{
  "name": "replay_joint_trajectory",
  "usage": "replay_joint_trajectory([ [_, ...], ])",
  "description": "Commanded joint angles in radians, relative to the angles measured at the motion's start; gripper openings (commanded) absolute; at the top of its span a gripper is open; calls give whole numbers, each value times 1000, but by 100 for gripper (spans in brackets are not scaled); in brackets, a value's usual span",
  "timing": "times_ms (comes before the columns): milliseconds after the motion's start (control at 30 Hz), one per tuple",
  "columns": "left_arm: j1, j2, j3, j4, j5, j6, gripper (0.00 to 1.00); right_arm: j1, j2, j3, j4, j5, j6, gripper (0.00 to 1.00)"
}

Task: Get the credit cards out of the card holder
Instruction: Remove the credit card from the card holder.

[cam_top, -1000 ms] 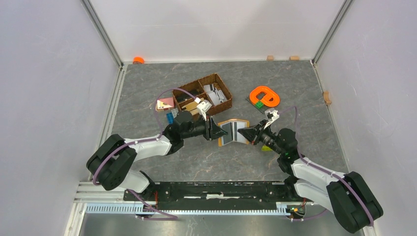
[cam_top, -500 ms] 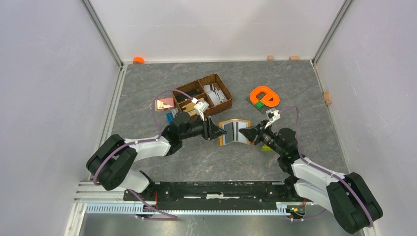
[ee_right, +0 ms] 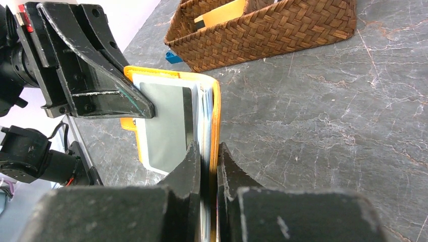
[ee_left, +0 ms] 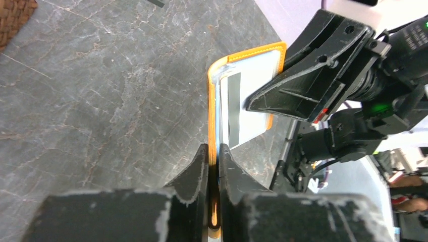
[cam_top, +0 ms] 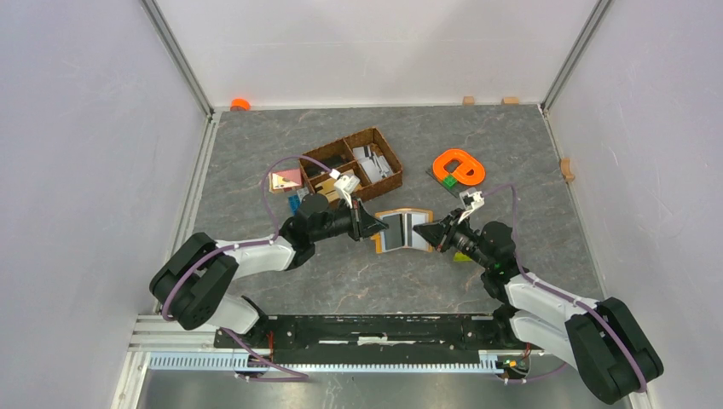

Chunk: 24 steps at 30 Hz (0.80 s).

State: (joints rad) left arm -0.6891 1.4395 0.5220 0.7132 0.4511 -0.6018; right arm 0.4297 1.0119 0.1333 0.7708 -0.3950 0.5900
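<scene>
Centre of the overhead view, and the flat mustard-orange leather-like card holder (cam_top: pixel 404 230) is held spread open above the grey marbled table (cam_top: pixel 341 273), just below the brown wicker basket (cam_top: pixel 354 166). Two arms come at it from opposite sides!

The left gripper (cam_top: pixel 375 228) comes in from the left of the frame. Its own camera shows the fingers pressed together on the orange stitched edge of the card holder (ee_left: pixel 247 65), with the rim pinched right between them at the left gripper (ee_left: pixel 212 154).

The right gripper (cam_top: pixel 419 232) reaches in from the right. In its wrist view the right gripper (ee_right: pixel 208 151) is clamped on the card holder's (ee_right: pixel 171 121) other flap, with the orange cover and pale inner layers squeezed between its fingers.

Between the two grips a pale panel with a dark grey stripe faces up. Whether that is a card, I can't tell.

Up and to the right in the overhead view sits an orange plastic ring (cam_top: pixel 459 167), well apart from the grippers.
</scene>
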Motion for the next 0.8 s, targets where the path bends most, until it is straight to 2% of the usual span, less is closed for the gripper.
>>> replay_joint_trajectory([
  [0, 13, 5, 16, 25, -9, -15, 2, -4, -8, 32, 47, -9, 5, 9],
  [67, 14, 4, 13, 31, -7, -21, 2, -5, -24, 41, -10, 38, -13, 12],
  [100, 14, 4, 13, 33, -4, -23, 2, -5, -31, 45, -45, 61, -22, 16],
  [200, 17, 5, 14, 34, 4, -28, 2, -5, -60, 57, -124, 134, -51, 31],
  [300, 23, 2, 12, 33, 4, -36, 2, -7, -84, 72, -201, 212, -67, 54],
  [333, 24, 1, 10, 33, 4, -39, 2, -6, -93, 75, -213, 220, -75, 57],
  [467, 29, 1, 9, 33, 12, -47, 2, -6, -136, 77, -215, 206, -104, 58],
  [633, 40, -10, 7, 16, -9, -71, 2, -7, -170, 58, -116, 86, -121, 48],
  [767, 42, -17, 2, 53, 47, -78, 2, -5, -122, 52, -8, -43, -92, 40],
])
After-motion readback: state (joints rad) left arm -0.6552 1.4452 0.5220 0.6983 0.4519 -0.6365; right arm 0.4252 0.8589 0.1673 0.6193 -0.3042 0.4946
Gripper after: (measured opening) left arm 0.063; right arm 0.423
